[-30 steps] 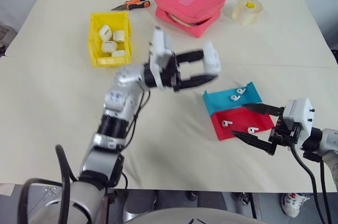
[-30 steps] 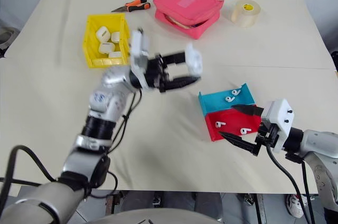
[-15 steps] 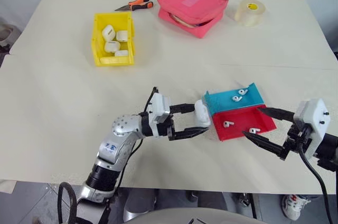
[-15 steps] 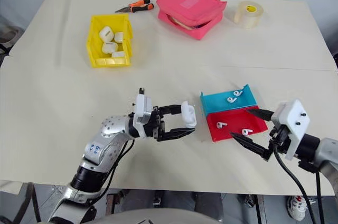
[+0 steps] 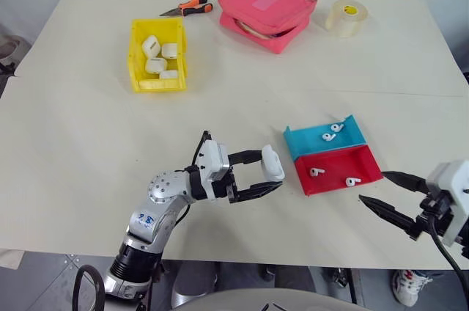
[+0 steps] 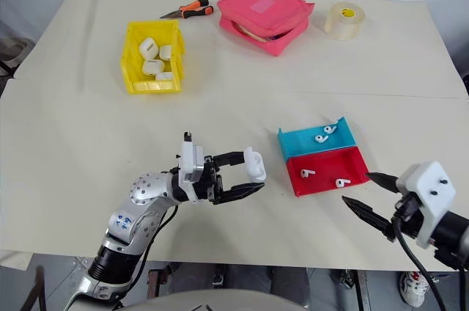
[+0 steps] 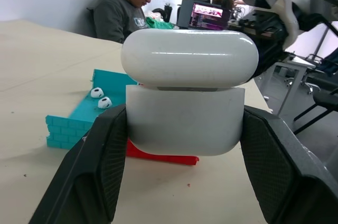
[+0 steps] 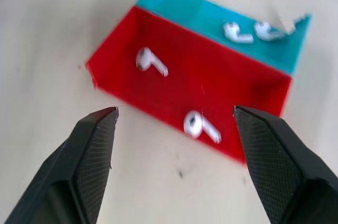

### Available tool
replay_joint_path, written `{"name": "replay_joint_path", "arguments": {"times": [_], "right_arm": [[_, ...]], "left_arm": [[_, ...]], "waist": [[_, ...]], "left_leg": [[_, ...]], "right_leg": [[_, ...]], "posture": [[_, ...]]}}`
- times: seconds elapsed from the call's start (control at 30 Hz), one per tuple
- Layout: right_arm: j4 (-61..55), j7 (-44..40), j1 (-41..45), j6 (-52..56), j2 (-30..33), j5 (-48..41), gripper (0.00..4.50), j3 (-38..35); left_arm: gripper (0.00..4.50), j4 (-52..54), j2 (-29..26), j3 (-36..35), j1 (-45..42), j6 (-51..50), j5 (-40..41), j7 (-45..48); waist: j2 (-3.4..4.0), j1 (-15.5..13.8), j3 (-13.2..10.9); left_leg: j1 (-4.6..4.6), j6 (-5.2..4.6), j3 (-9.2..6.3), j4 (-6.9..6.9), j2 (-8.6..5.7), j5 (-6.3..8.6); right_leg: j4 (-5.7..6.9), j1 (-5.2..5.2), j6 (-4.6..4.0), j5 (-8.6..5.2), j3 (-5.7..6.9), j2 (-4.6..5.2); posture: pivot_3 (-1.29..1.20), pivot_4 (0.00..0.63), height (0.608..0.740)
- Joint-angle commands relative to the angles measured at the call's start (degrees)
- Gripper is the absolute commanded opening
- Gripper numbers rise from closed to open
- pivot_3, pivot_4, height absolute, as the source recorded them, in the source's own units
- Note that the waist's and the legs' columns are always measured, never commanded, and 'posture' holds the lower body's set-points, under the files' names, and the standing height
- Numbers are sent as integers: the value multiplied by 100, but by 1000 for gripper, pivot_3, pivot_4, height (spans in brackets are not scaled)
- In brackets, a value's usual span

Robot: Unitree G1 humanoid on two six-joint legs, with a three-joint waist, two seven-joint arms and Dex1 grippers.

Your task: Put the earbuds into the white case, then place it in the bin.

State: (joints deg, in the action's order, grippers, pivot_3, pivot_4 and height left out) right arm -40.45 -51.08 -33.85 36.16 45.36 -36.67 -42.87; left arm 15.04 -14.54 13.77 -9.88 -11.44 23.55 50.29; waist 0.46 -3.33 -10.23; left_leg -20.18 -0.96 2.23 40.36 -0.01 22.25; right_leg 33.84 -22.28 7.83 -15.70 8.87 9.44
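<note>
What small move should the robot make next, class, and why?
Probably bring the open right hand forward onto an earbud in the red tray. The left hand already holds the case beside the trays, lid open, with no earbud picked up yet.

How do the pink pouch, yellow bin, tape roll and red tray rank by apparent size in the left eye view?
1. Pink pouch
2. Yellow bin and red tray: look alike, unranked
3. Tape roll

At your table's far edge, orange-handled pliers (image 5: 185,6), pink zip pouch (image 5: 267,12), tape roll (image 5: 344,16), nearer you, blue tray (image 5: 324,138) touching red tray (image 5: 338,170).
</note>
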Motion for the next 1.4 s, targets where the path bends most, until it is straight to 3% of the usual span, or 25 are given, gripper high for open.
{"name": "replay_joint_path", "arguments": {"times": [0.03, 0.37, 0.87, 0.97, 1.03, 1.27, 1.4], "right_arm": [[-145, -356, -447, -60, -138, -171, 3572, -570], [-154, -625, -769, -6, -171, -502, 3572, -1086], [-76, -195, 758, 652, 1012, -496, 3572, 110], [-23, -276, 1007, 563, 1404, -168, 3572, 601], [63, -413, 1116, 429, 1670, 93, 3201, 919], [949, -908, 1899, -428, 2783, 1415, 3201, 2519], [1397, -1168, 2736, -690, 2870, 1612, 3201, 3207]], "left_arm": [[2788, 205, 26, 83, 57, 226, 21, 65], [2788, 309, -27, 40, 235, 309, 111, 88], [2788, 676, -19, 340, 609, 432, -19, -54], [2788, 656, -40, 325, 578, 428, 8, -55], [2788, 648, -45, 331, 567, 428, 13, -59], [2788, 615, -12, 399, 539, 473, -37, -74], [2788, 629, 3, 436, 561, 511, -71, -89]], "waist": [[1, 10, 0], [10, 30, 7], [18, 11, 12], [17, 26, 12], [18, 38, 13], [15, 34, 11], [16, 46, 11]], "left_leg": [[1, -1, 1, 0, 0, 1], [10, -6, 0, -4, 2, 4], [9, -7, -1, -3, 0, 4], [8, -7, 2, -3, -1, 4], [11, -7, 2, -2, 0, 4], [8, -8, -1, 5, -1, 5], [5, -8, -5, 6, 2, 4]], "right_leg": [[-1, 1, 0, 0, -1, 0], [-2, 6, 0, 0, -7, 0], [-3, 7, 0, 0, -3, 0], [-5, 7, 0, 0, -5, 0], [-4, 10, 0, 0, -6, 0], [-6, 11, 1, 1, -2, 1], [-10, 12, 1, 1, 4, 1]], "posture": [[0, 150, 740], [0, 150, 740], [0, 150, 740], [0, 150, 740], [0, 150, 740], [0, 150, 740], [0, 150, 740]]}}
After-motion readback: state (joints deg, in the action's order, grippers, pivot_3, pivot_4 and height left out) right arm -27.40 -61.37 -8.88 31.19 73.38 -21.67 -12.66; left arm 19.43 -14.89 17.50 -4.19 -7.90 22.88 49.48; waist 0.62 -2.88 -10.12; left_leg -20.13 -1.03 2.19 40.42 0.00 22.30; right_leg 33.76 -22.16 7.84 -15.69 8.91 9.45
